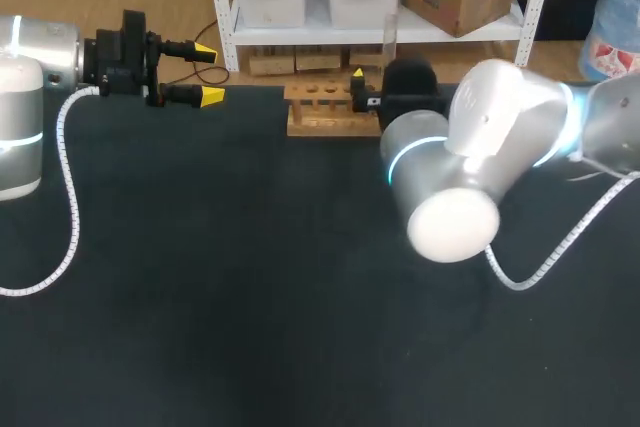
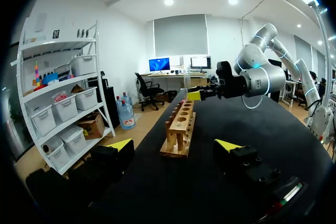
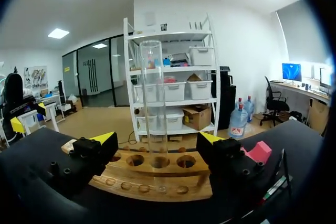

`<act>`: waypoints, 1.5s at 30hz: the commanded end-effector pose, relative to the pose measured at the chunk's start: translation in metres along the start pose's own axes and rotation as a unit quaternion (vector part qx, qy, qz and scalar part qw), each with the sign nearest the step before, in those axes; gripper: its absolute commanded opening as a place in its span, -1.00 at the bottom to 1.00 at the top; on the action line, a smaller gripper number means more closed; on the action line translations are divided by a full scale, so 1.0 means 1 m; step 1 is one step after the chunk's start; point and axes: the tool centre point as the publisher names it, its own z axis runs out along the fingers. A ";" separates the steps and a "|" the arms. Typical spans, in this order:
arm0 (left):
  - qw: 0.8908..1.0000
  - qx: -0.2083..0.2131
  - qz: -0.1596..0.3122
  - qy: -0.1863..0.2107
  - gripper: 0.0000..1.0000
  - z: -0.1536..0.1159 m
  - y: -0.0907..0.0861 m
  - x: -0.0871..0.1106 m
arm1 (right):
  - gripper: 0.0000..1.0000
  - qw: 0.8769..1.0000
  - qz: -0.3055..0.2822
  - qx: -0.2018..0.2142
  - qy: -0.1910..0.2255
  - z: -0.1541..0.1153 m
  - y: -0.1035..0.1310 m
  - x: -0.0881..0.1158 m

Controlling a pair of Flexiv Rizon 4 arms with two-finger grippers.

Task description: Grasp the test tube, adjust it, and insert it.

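A clear test tube (image 3: 154,114) stands upright in a middle hole of the wooden rack (image 3: 126,182). My right gripper (image 3: 157,140) is open around it, and neither of its fingers (image 3: 100,141) touches the glass. In the head view the rack (image 1: 322,109) sits at the table's far edge, with the tube (image 1: 388,42) at its right end beside the right gripper (image 1: 378,85). My left gripper (image 1: 205,73) hovers open and empty to the left of the rack. In the left wrist view the left gripper (image 2: 174,145) points along the rack (image 2: 181,127) toward the right gripper (image 2: 202,94).
The black table (image 1: 250,297) stretches from the rack toward the near edge. A small pink block (image 3: 258,152) lies beside the right gripper's finger. White spiral cables (image 1: 68,217) hang from both arms over the table's sides.
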 end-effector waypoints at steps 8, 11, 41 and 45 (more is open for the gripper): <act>1.000 -0.002 0.001 -0.001 1.00 0.000 -0.001 0.000 | 1.00 0.956 -0.009 -0.288 0.044 -0.057 -0.015 -0.024; 1.000 -0.002 0.001 -0.001 1.00 0.000 -0.001 0.000 | 1.00 0.944 -0.004 -0.326 0.048 -0.065 -0.014 -0.027; 1.000 -0.002 0.001 -0.001 1.00 0.000 -0.001 0.000 | 1.00 0.835 0.192 -0.505 0.106 -0.141 -0.006 -0.029; 1.000 -0.002 0.001 -0.001 1.00 0.000 -0.001 0.000 | 1.00 0.835 0.211 -0.498 0.105 -0.147 -0.009 -0.027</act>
